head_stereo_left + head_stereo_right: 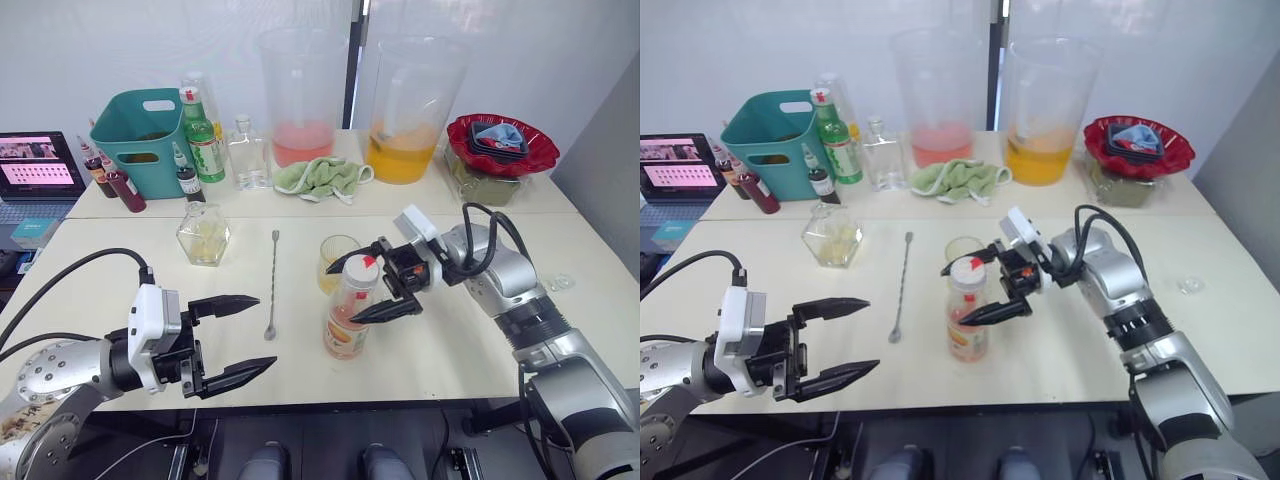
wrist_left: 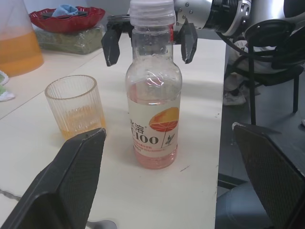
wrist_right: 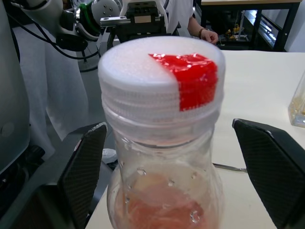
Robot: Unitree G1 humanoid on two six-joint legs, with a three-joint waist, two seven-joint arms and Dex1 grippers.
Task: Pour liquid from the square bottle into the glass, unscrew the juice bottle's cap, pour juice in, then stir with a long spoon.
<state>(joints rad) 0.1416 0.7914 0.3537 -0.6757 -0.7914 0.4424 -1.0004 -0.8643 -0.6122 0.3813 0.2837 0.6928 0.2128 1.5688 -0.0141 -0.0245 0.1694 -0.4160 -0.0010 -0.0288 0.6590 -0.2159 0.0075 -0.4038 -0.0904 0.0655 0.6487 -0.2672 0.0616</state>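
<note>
The juice bottle stands upright near the table's front edge, its white cap with a red spot screwed on. My right gripper is open, one finger on each side of the cap, with gaps on both sides. Just behind the bottle is the glass, holding a little yellow liquid. The long spoon lies flat to the left of it. Further left and back stands the square bottle. My left gripper is open and empty at the front left, pointing toward the juice bottle.
Along the back stand a teal basket, a green bottle, a clear flat bottle, two big beakers, a green cloth and a red bowl. A laptop sits far left.
</note>
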